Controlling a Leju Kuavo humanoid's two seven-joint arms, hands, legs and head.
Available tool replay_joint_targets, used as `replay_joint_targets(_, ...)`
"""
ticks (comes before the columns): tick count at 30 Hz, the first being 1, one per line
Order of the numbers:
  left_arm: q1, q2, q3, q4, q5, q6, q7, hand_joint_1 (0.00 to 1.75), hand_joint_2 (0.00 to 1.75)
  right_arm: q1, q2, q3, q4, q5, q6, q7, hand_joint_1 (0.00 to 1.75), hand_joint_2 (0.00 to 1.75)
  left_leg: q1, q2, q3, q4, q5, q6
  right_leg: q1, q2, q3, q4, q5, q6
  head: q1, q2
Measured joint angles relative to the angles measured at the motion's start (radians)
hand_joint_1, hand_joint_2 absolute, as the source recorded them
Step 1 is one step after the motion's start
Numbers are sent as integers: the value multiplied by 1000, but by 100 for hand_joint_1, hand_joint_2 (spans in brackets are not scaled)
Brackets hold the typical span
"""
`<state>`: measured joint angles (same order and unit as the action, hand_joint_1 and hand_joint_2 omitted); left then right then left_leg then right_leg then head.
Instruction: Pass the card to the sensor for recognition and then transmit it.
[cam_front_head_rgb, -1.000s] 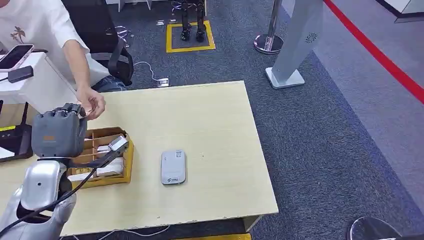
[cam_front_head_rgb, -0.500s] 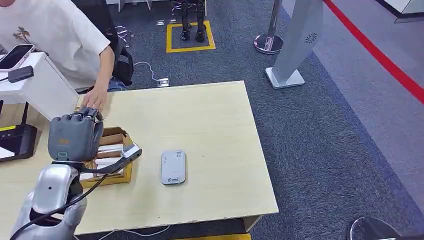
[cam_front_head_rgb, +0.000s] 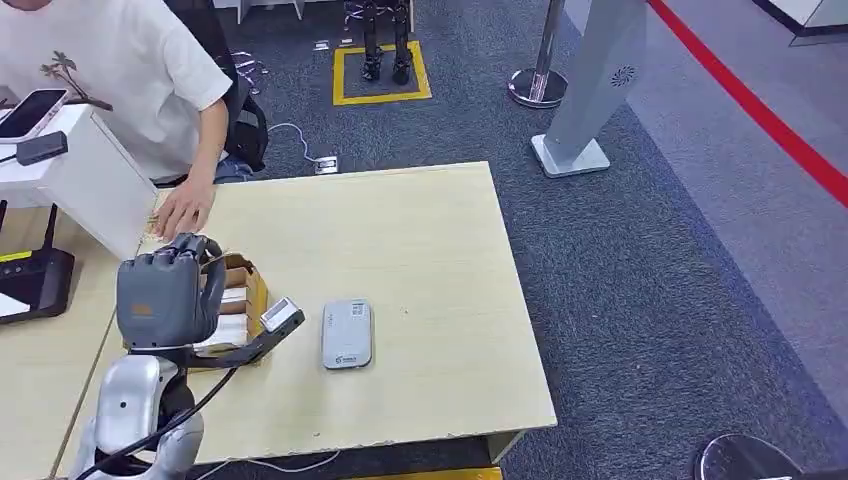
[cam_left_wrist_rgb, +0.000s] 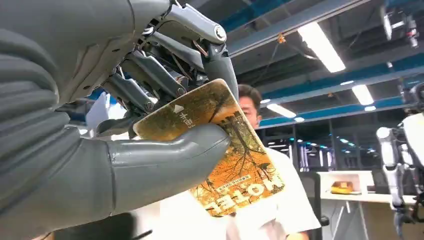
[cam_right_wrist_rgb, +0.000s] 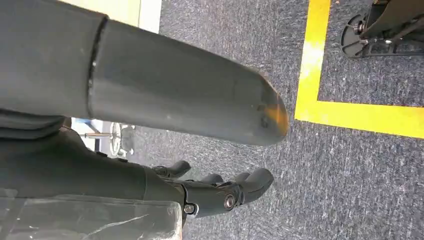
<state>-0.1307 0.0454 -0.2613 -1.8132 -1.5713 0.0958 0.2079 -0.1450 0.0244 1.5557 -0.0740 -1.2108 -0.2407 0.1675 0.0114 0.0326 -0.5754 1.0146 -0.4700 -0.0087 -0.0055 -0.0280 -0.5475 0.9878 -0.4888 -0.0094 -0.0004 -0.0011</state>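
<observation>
Grey carpet surrounds a pale wooden table (cam_front_head_rgb: 420, 240) where a person (cam_front_head_rgb: 120, 80) sits at the far left corner. On the table lie a small white card sensor (cam_front_head_rgb: 346, 334) and, to its left, a wooden box (cam_front_head_rgb: 240, 300) of cards. Raised over the box, the robot's left hand (cam_front_head_rgb: 165, 290) pinches the card (cam_left_wrist_rgb: 227, 150) between thumb and fingers (cam_left_wrist_rgb: 150, 75); it is an orange and gold hotel key card printed with trees. By my judgement the card is lifted but not yet scanned; next it must travel right and down onto the sensor. Hanging near the floor, the right hand (cam_right_wrist_rgb: 220, 192) has its fingers extended, holding nothing.
</observation>
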Motion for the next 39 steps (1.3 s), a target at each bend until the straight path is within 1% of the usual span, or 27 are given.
replay_joint_targets(2,8,-2,-15,0,0,7,20,175,175,0,0,0,0,8,0,6,0,0,0,0,0,0,0,0,0,0,0,0,0,0,0,0)
replay_joint_targets(3,10,-4,-23,5,0,18,20,175,175,0,0,0,0,13,1,9,0,0,0,0,0,0,0,0,0,0,0,0,0,0,0,0)
replay_joint_targets(5,14,-21,-25,25,0,35,-1,175,175,0,0,0,0,18,2,10,0,0,0,0,0,0,0,0,0,0,0,0,0,0,0,0)
replay_joint_targets(9,20,-42,-27,57,0,48,-21,175,175,1,0,0,-1,29,3,11,0,0,0,0,0,0,0,0,0,0,0,0,0,0,0,0)
replay_joint_targets(13,4,-86,-27,106,0,50,-73,175,175,0,0,0,-1,65,11,18,0,0,0,0,0,0,0,0,0,0,0,0,0,0,0,0)
replay_joint_targets(16,-22,-112,-27,140,0,50,-77,175,175,0,0,0,-1,71,14,18,0,0,0,0,0,0,0,0,0,0,0,0,0,0,0,0)
replay_joint_targets(19,-30,-126,-27,161,0,50,-80,175,175,0,0,0,-1,72,14,19,0,0,0,0,0,0,0,0,0,0,0,0,0,0,0,0)
replay_joint_targets(21,-38,-140,-27,180,0,48,-101,175,175,0,0,0,-1,81,13,17,0,0,0,0,0,0,0,0,0,0,0,0,0,0,-1,0)
replay_joint_targets(23,-55,-163,-28,213,0,45,-129,175,175,-1,0,0,-1,92,14,10,0,0,0,-1,0,0,0,0,0,-1,0,0,0,0,0,0)
replay_joint_targets(25,-77,-189,-29,251,0,46,-143,175,175,-1,0,0,-1,101,14,8,0,0,0,-1,0,0,0,0,0,-1,0,0,0,0,0,0)
replay_joint_targets(27,-97,-217,-34,310,1,54,-159,175,175,-2,0,0,-1,106,14,7,0,0,0,-1,0,1,0,0,0,-1,0,0,0,0,0,0)
replay_joint_targets(30,-108,-259,-44,383,18,71,-179,175,175,-2,0,0,-1,109,14,9,0,0,0,-1,0,1,0,0,0,-1,0,0,0,0,0,0)
replay_joint_targets(34,-119,-314,-62,472,39,74,-205,175,175,-2,0,0,-1,111,14,10,0,0,0,-1,0,1,0,0,0,-1,0,-1,0,0,0,0)
replay_joint_targets(39,-138,-336,-93,590,73,87,-223,175,175,-4,0,0,-2,111,14,10,0,0,0,0,0,1,0,1,0,0,0,0,0,0,0,0)
